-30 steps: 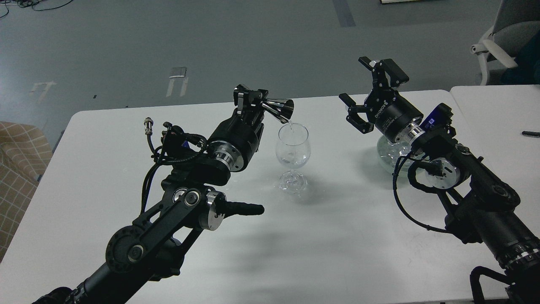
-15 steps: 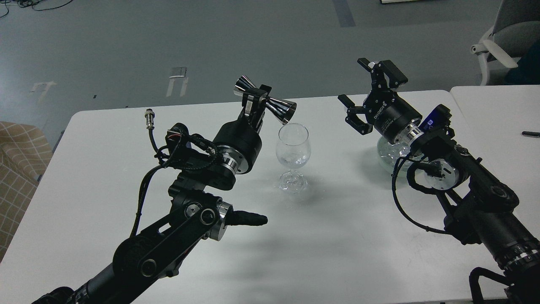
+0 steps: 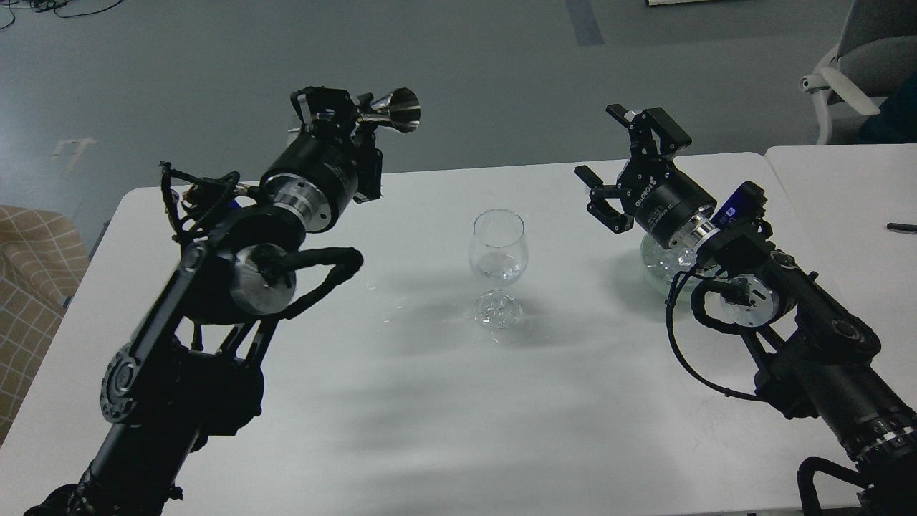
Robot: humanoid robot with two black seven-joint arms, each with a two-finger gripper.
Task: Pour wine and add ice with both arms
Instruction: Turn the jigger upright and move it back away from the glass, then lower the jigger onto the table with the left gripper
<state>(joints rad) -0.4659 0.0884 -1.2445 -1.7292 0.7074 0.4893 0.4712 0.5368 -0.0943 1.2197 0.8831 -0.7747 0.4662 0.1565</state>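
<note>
White table (image 3: 430,430) carried everything. Left gripper (image 3: 337,118) was raised high, past the table's far edge in this view, well apart from the wine glass (image 3: 498,269) and to its left. Its fingers were clamped on a shiny metal jigger (image 3: 392,113), held roughly sideways with the flared mouth pointing right. Left arm (image 3: 215,287) came up from the lower left, with looped black cables at the wrist.

Wine glass stood upright near the table's middle, between the two arms, nothing touching it. Wine (image 3: 498,271) sat as a small amount of clear liquid low in the glass's bowl. A few small clear droplets (image 3: 387,315) lay on the table left of the glass foot.

Right gripper (image 3: 630,172) hung with jaws spread wide, nothing between the fingers, ROBOTIQ lettering visible on the body. It hovered above the table right of the glass, near but clear of it. Right arm (image 3: 802,337) came in from the lower right.

Pale green bowl (image 3: 655,261) sat on the table just under and behind the right wrist, mostly hidden by the arm. Ice (image 3: 663,258) showed as clear glassy lumps inside the bowl, only partly visible.

Second white table (image 3: 845,186) butted against the right side, with a dark pen-like item (image 3: 901,228) on it; could not tell exactly what it was. Grey office chair (image 3: 860,64) stood at the top right on the grey floor (image 3: 215,57). Tan checked cushion (image 3: 32,287) showed at the left edge.
</note>
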